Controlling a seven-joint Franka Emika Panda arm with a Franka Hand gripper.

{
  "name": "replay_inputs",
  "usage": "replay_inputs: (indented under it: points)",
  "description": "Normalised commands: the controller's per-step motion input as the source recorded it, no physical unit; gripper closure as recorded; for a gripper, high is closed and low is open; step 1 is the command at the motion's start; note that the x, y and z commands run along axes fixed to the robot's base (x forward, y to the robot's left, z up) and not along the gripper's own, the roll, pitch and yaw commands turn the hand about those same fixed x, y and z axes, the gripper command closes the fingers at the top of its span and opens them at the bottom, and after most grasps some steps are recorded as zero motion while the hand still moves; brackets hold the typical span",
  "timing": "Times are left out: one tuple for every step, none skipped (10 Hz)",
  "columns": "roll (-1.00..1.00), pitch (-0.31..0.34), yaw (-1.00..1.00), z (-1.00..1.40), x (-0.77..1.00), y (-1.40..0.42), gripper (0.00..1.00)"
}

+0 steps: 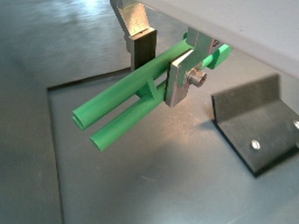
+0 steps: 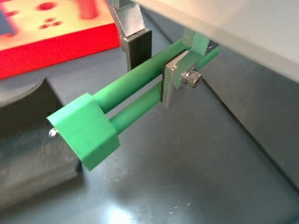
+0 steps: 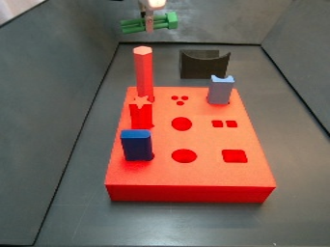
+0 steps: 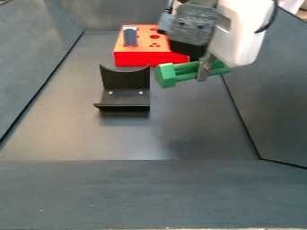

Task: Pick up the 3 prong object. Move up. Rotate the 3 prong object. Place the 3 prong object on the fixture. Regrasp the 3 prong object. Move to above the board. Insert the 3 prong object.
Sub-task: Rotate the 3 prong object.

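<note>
- Side view, left to right: fixture (image 4: 121,88) sits on the dark floor (image 4: 144,135), just in front of the board (image 4: 146,45), which lies toward the far end.
- Right of the fixture, gripper (image 4: 204,67) hangs in the air above the floor, jaws closed on the 3 prong object (image 4: 178,74); the green piece lies about level, its blocky end pointing toward the fixture side.
- Piece touches neither fixture nor floor here.
- Other side view, left to right: blue block (image 3: 135,145) standing near the board's front left, red hexagonal prism (image 3: 143,72) upright at its back left, second blue block (image 3: 222,90) at the back right, fixture behind it.
- Gripper (image 3: 151,23) up high beyond the far edge of the board (image 3: 194,145), a bit of green visible under it.
- Wrist views: silver fingers (image 1: 181,77) clamp the green piece (image 1: 122,109) across its length, prongs toward one end; the block end (image 2: 84,131) shows in a wrist view.
- Fixture bracket (image 1: 251,114) beside the piece, below it, apart.
- Board corner (image 2: 52,35) visible beyond the fingers in a wrist view.
</note>
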Motion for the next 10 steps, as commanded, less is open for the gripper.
replay_inputs:
  points:
    - [-0.01,-0.002,-1.00,0.00,0.01,0.02,1.00]
    - [-0.01,-0.002,-1.00,0.00,0.01,0.02,1.00]
    - [-0.01,-0.002,-1.00,0.00,0.01,0.02,1.00]
    - [-0.01,-0.002,-1.00,0.00,0.01,0.02,1.00]
    - [-0.01,-0.002,-1.00,0.00,0.01,0.02,1.00]
    - [-0.01,-0.002,-1.00,0.00,0.01,0.02,1.00]
    - [-0.01,-0.003,-1.00,0.00,0.01,0.02,1.00]
    - [-0.01,-0.003,-1.00,0.00,0.01,0.02,1.00]
    - [-0.01,-0.003,-1.00,0.00,0.01,0.02,1.00]
    - [-0.01,-0.003,-1.00,0.00,0.01,0.02,1.00]
